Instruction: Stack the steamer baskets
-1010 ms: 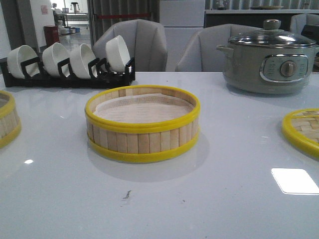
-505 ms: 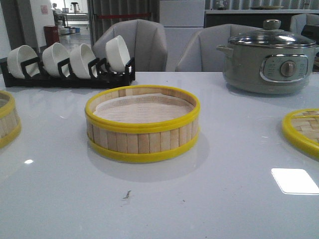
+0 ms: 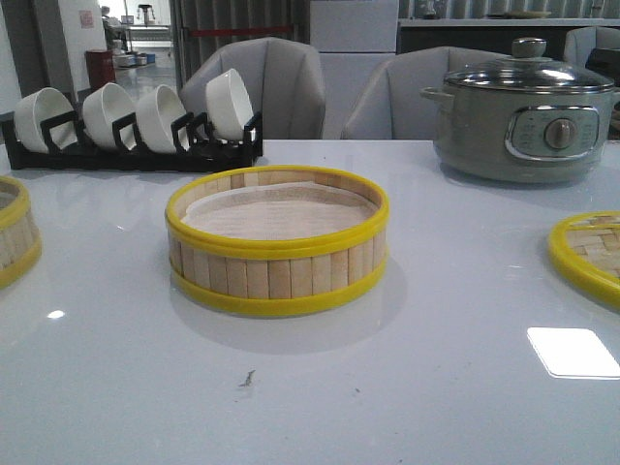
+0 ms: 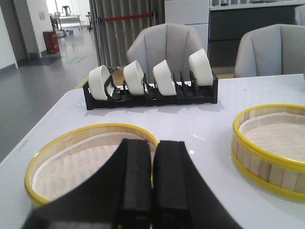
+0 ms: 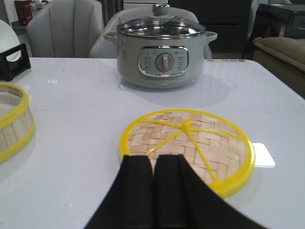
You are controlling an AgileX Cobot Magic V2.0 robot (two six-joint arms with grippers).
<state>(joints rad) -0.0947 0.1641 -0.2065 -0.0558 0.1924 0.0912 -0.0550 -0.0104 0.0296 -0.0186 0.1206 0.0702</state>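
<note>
A steamer basket [image 3: 277,242] with yellow rims and a pale liner stands at the table's middle; it also shows in the left wrist view [image 4: 271,143] and the right wrist view [image 5: 12,119]. A second basket [image 3: 15,237] sits at the left edge; it also shows in the left wrist view [image 4: 71,162]. The woven lid [image 3: 589,254] lies flat at the right; it also shows in the right wrist view [image 5: 200,138]. My left gripper [image 4: 153,145] is shut and empty over the near rim of the left basket. My right gripper [image 5: 153,160] is shut and empty over the lid's near edge.
A black rack with white bowls [image 3: 136,121] stands at the back left; it also shows in the left wrist view [image 4: 152,81]. A grey electric pot with a glass lid [image 3: 528,111] stands at the back right; it also shows in the right wrist view [image 5: 162,52]. Grey chairs [image 3: 266,87] stand behind the table.
</note>
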